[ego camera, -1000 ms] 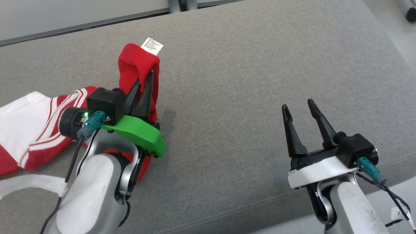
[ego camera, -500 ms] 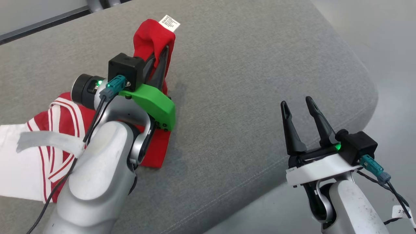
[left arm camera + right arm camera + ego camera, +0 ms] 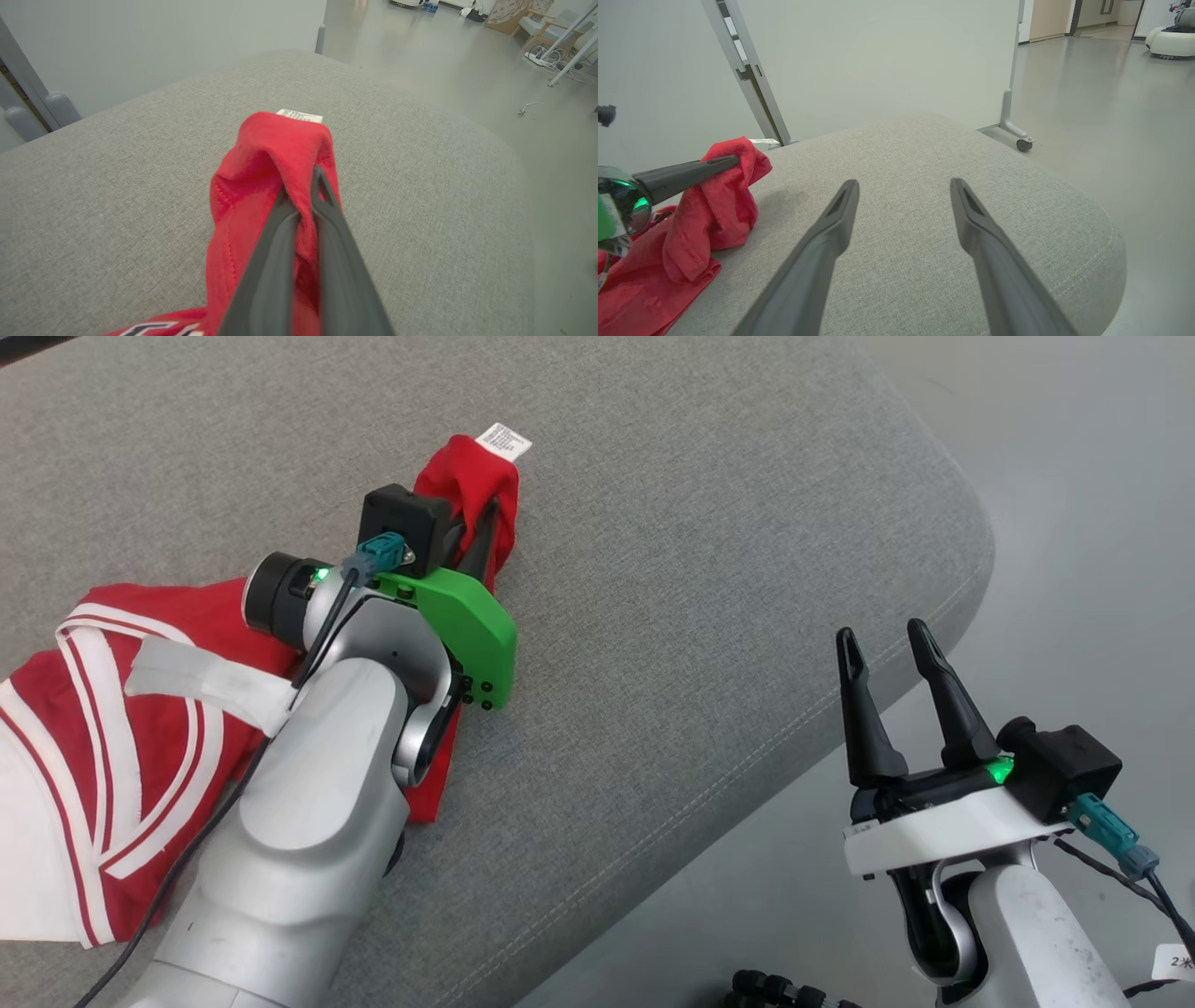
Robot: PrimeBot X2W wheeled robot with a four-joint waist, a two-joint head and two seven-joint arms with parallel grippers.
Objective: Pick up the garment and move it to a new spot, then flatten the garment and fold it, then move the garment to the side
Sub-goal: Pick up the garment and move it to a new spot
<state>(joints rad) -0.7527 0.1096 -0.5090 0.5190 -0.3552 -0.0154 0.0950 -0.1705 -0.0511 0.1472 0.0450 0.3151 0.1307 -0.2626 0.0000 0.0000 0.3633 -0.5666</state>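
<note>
1. My left gripper (image 3: 484,527) is clamped on a narrow bunch of the garment (image 3: 177,616). With so little cloth pinched, I judge it could slip free under a hard pull.
2. Most of the fabric trails on the grey cushion (image 3: 700,569) beneath my left forearm, so dragging it may bunch or snag it.
3. My right gripper (image 3: 882,635) stands wide apart, holding nothing, near the cushion's rounded edge.
4. The garment is red with white stripes and a white panel. It is crumpled, and a white label (image 3: 504,437) pokes from the lifted end.
</note>
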